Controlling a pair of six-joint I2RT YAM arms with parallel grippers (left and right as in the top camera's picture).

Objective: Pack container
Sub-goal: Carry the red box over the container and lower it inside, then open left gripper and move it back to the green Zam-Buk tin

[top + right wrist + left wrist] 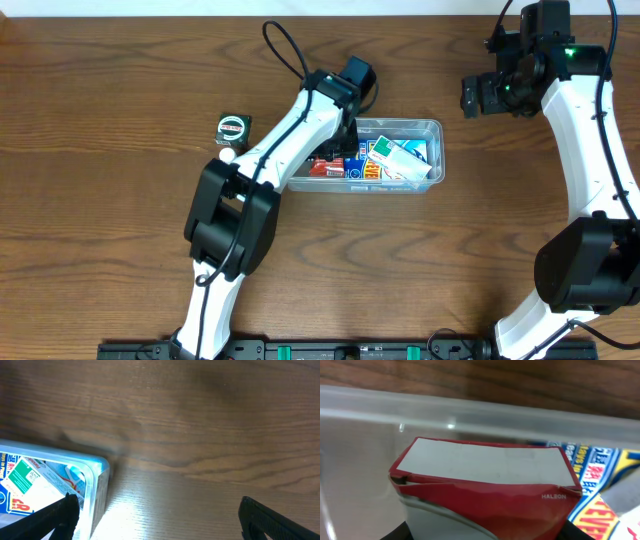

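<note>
- Wood-grain bench point(100, 220) fills every view; no room beyond it shows. 1 green-labelled item point(232, 128) lies apart.
- Clear container point(438, 126) sits mid-bench, crowded with packets.
- Left gripper point(347, 137) is at its left end, red packet point(485, 495) close. Its jaws are unseen, so I cannot tell their state. The packet could jam and shove the container.
- Right gripper point(160, 522): jaws apart, beside the container.

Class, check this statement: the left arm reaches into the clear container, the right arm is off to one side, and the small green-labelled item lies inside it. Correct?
Wrong on one point: the green-labelled item lies on the table, outside the container, left of it in the overhead view. The rest holds.
</note>
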